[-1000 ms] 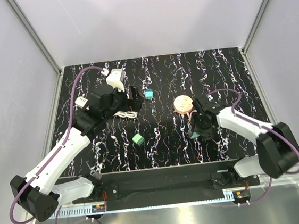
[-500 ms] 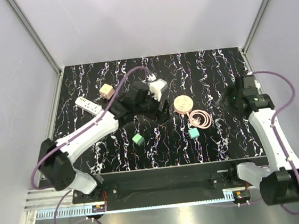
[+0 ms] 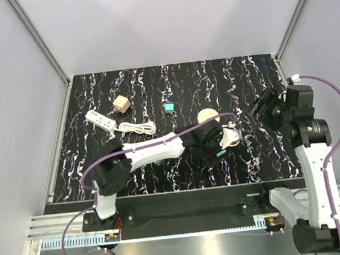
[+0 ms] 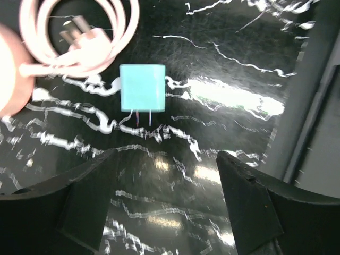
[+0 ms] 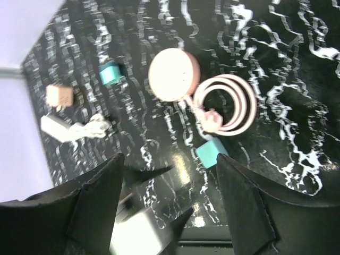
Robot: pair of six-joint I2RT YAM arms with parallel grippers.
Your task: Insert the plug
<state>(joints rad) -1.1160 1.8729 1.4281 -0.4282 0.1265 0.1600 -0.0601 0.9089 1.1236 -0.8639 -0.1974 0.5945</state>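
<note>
A teal plug adapter (image 4: 142,87) with two prongs lies flat on the black marbled table, and it also shows in the right wrist view (image 5: 211,153). Behind it lie a pink coiled cable (image 5: 229,105) with its pink plug (image 5: 212,119) and a round pink socket (image 5: 174,74). My left gripper (image 4: 166,199) is open and empty, hovering just short of the teal adapter, reaching across to centre right in the top view (image 3: 213,152). My right gripper (image 3: 260,108) is open and empty, raised high at the right (image 5: 170,210).
A white power strip (image 3: 99,119) with a coiled white cable (image 3: 138,128) lies at the back left. A wooden cube (image 3: 120,103) and a small teal cube (image 3: 169,107) sit nearby. The left arm (image 3: 154,151) spans the table's middle.
My left arm has swung from the back left across to the teal adapter. My right arm has pulled away from the pink cable, up and to the right. The green block has become mostly hidden under my left arm.
</note>
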